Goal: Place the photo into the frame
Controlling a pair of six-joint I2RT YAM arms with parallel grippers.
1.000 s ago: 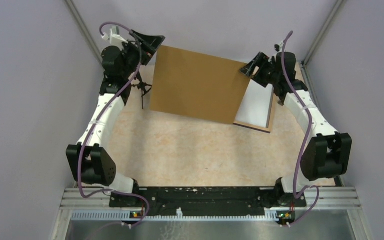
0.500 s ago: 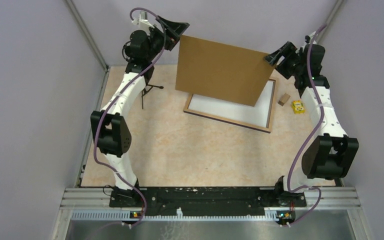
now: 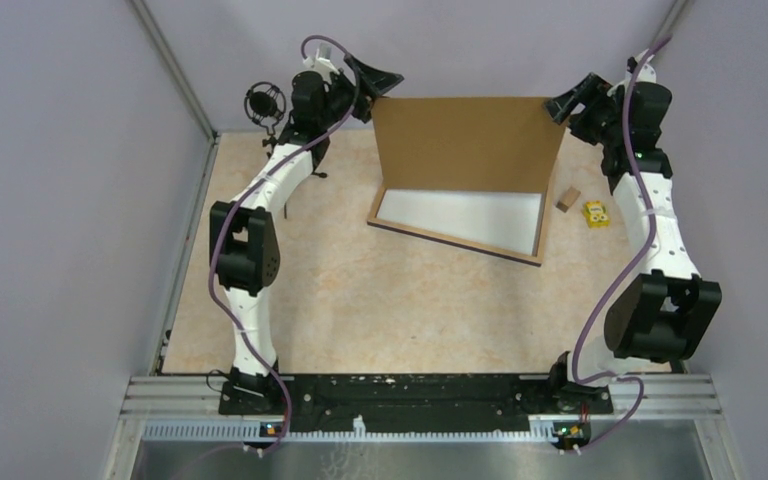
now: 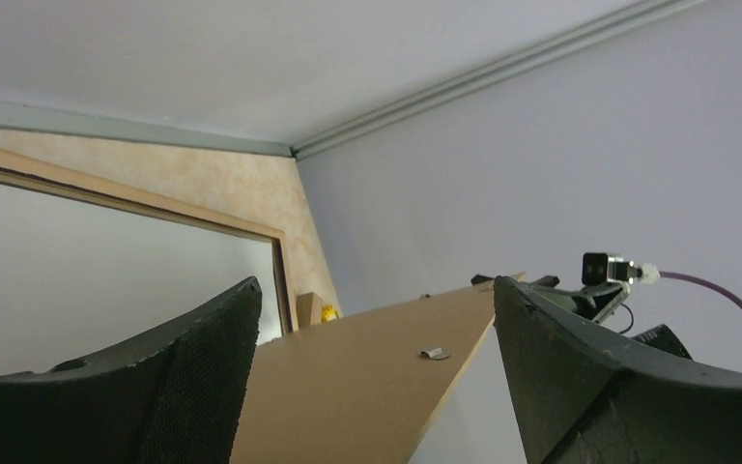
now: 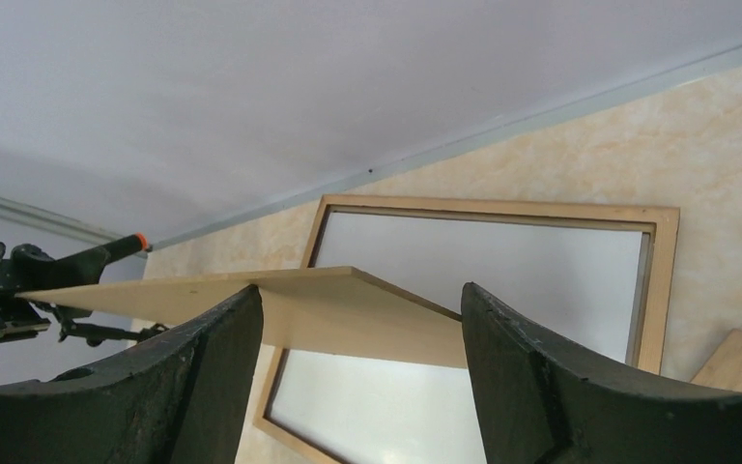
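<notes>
The frame lies flat on the table, light wood side up, with a plain white sheet inside it. No printed side of a photo shows. A brown backing board stands steeply tilted over the frame's far edge. My left gripper is at its upper left corner and my right gripper at its upper right corner. In the left wrist view the board passes between wide-apart fingers. In the right wrist view the board sits between spread fingers above the frame.
A small wooden block and a yellow object lie right of the frame. A black stand is at the back left corner, with a thin black rod below it. Purple walls close in on three sides.
Both arms shifted the tilted board a little to the right and stood it more upright. The frame and white sheet are now uncovered.
</notes>
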